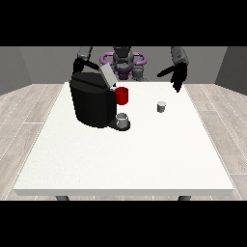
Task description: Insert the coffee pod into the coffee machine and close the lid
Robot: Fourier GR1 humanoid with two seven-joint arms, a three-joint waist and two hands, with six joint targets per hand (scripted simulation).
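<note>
A black coffee machine (pixel 92 102) stands on the left half of the white table (pixel 125 154), its grey lid (pixel 107 75) tilted up open. A small grey cup (pixel 123 119) sits on its drip base. A small grey-white coffee pod (pixel 161 106) stands on the table to the right of the machine. The hand at the view's right (pixel 177 77) hangs above the table's far edge, behind and to the right of the pod, fingers straight and pointing down, holding nothing. The hand at the view's left is partly hidden behind the machine; its thumb shows above it.
The machine's red pod holder is fixed above the cup, under the open lid. The robot's torso (pixel 123 60) is at the far table edge. Bare table stretches in front towards the camera.
</note>
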